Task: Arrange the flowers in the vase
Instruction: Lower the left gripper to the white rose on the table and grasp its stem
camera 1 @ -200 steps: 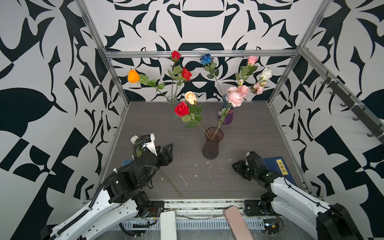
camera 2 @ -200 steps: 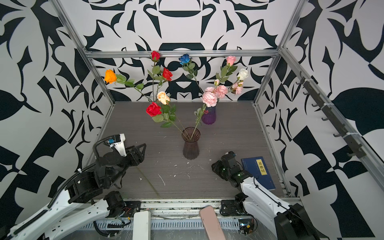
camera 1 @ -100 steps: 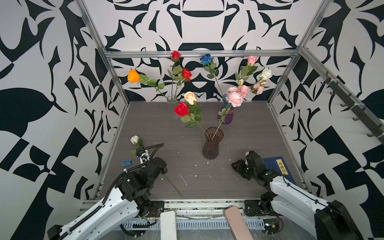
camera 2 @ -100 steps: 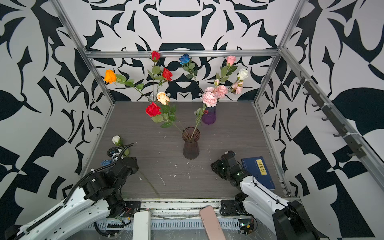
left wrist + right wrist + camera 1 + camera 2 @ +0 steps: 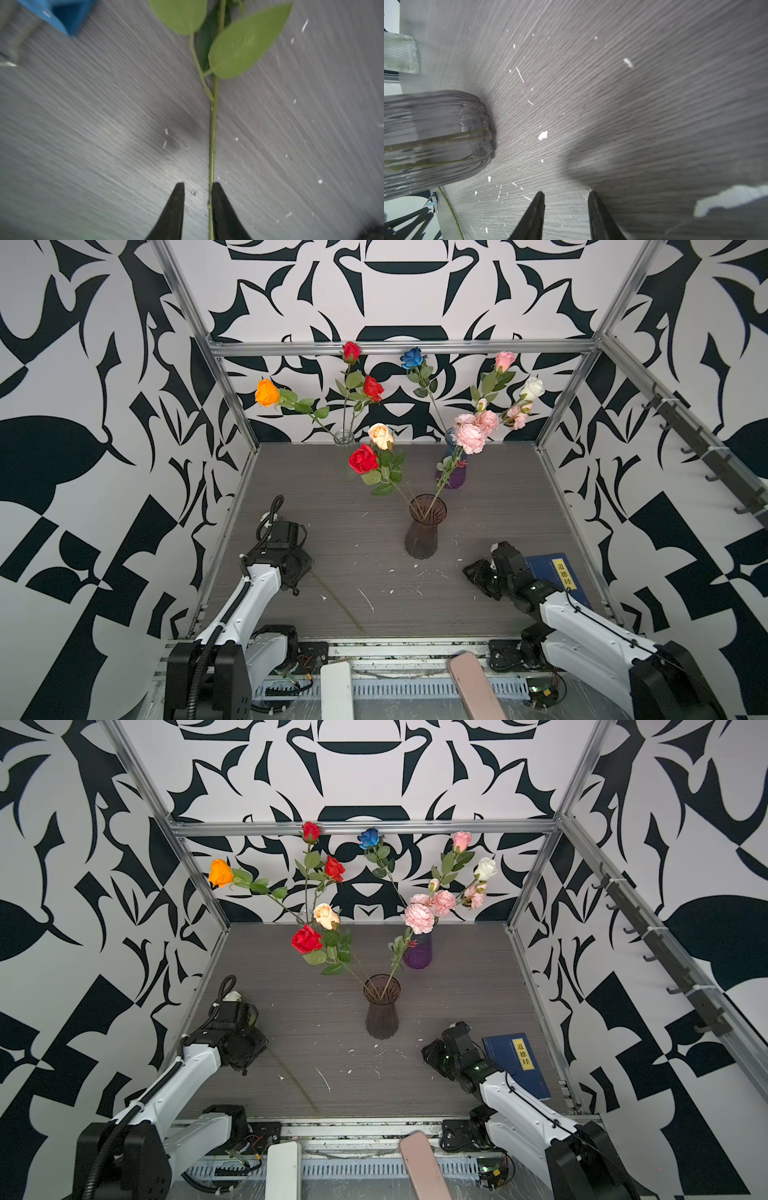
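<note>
White rose [image 5: 332,597] flat on table [image 5: 498,497], stem [image 5: 213,135] diagonal, bloom [image 5: 232,995] back-left, left gripper [image 5: 197,188] fingers loosely straddling stem, right gripper [image 5: 565,194] fingers apart

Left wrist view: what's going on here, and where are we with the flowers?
The left gripper straddles the stem of a flower lying on the table, with the jaws not yet clamped. The right gripper sits open and empty beside the blue book. The dark vase in the middle already holds several flowers.

2 high top views share the table [image 5: 498,510]; 2 blurry wrist views seemingly skim it.
</note>
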`<action>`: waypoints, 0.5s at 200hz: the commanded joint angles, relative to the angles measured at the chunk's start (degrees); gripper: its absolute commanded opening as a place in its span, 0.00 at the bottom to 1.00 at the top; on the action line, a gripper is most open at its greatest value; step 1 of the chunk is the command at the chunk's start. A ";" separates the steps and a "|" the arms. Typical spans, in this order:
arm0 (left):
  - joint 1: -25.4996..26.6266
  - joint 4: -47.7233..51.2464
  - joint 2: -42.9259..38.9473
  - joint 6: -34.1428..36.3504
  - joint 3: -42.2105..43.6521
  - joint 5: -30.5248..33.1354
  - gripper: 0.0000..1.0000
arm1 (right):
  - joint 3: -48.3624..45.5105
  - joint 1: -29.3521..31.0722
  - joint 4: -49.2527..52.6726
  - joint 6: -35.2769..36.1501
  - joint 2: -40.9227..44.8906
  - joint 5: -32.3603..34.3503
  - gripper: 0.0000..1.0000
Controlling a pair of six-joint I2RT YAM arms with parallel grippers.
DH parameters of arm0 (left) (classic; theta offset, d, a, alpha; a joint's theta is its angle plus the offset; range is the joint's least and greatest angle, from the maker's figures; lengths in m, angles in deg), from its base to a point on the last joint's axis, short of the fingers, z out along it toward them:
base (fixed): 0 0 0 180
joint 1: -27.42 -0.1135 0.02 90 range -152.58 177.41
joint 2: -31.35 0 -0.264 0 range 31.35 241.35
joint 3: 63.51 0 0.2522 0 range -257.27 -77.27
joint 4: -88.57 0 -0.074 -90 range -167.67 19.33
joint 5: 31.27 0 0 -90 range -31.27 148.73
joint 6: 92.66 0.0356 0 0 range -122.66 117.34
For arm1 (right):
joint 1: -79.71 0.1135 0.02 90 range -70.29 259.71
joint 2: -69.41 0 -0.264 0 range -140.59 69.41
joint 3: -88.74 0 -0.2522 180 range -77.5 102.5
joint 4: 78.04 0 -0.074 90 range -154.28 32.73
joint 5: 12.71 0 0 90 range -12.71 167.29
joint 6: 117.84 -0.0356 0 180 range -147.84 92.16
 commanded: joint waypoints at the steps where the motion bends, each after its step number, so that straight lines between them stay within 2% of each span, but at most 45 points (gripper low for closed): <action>1: -0.41 -1.51 -1.41 0.82 0.86 -4.83 0.33 | -0.56 -0.28 2.63 0.40 -0.15 0.29 0.39; 65: -0.49 -2.76 2.56 0.18 -0.23 -4.15 0.29 | -0.63 -0.35 2.54 0.44 0.02 0.31 0.39; 100: -0.49 -2.13 4.68 -1.94 -1.36 -1.21 0.29 | -0.78 -0.35 2.63 0.41 0.19 0.29 0.39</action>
